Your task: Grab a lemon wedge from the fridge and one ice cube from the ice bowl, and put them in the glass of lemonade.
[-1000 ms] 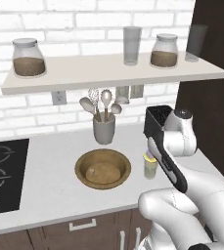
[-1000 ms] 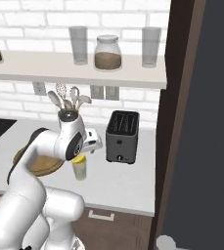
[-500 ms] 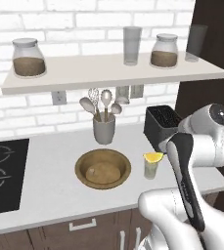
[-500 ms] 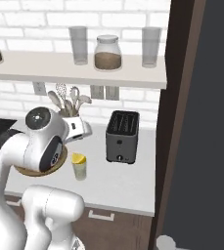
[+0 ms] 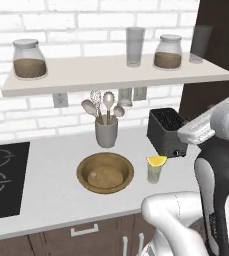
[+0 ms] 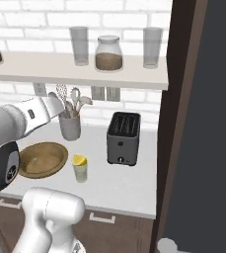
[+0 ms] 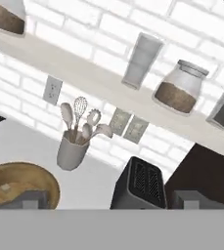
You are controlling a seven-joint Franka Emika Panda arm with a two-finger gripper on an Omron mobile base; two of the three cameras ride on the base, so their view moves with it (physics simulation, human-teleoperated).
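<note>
Tiny bright yellow lemon wedge (image 5: 156,161) perched on rim of short clear lemonade glass (image 5: 154,172); beside it, shallow golden-brown wooden ice bowl (image 5: 105,172). Gripper jaw state open.

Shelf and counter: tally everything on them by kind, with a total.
Jars: 2
Tall glasses: 2
Utensil cup: 1
Toaster: 1
Ice bowl: 1
Glass of lemonade: 1
Lemon wedge: 1
Total: 9
</note>
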